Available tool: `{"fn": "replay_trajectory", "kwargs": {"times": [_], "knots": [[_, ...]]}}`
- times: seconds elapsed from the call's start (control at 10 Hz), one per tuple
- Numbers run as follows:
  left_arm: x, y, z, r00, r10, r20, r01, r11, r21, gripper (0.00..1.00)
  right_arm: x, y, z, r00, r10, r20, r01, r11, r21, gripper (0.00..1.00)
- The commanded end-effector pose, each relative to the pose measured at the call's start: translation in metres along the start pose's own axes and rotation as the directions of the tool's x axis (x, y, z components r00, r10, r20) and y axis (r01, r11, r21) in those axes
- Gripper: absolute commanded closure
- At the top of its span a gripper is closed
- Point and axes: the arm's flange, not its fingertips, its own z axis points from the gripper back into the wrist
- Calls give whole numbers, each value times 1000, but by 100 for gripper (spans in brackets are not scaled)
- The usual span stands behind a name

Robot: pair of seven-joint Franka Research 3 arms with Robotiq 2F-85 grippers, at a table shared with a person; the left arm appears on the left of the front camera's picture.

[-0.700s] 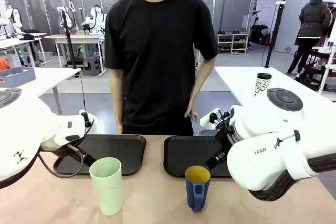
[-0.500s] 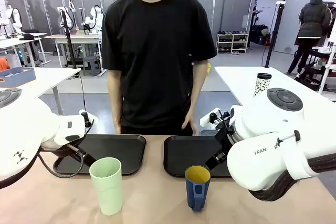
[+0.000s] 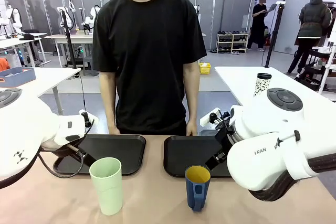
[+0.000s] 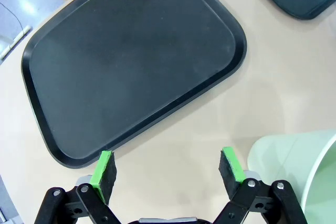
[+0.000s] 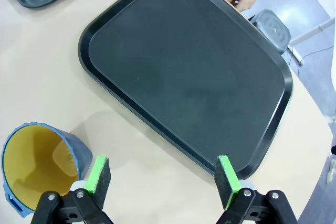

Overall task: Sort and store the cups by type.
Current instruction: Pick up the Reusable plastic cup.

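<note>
I have not picked up anything yet: my left pincer (image 4: 168, 165) and right pincer (image 5: 163, 173) are wide open, the tall mint-green plastic cup (image 3: 107, 184) and dark blue yellow-inside mug (image 3: 197, 188) stand on the table (image 3: 152, 205), so next I should grab one.

tumbler (image 3: 106, 184): plastic, matt and smooth as I see it;
mug (image 3: 197, 187): smooth; faint sheen inside, I'd say;
left tray (image 4: 131, 61): black plastic, finely grained, dull;
table (image 3: 157, 203): smooth, matt top
</note>
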Motion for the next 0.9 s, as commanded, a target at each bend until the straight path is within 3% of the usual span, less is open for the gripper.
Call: {"fn": "replay_trajectory", "kwargs": {"times": [0.0, 0.8], "knots": [[0, 0, 0, 1000, 0, 0, 0, 1000, 0, 0, 0, 0, 0, 1000, -2, 0, 2, 1000, 0, 0], [0, 0, 0, 1000, 0, 0, 0, 1000, 0, 0, 0, 0, 0, 1000, -2, 0, 2, 1000, 0, 0]]}}
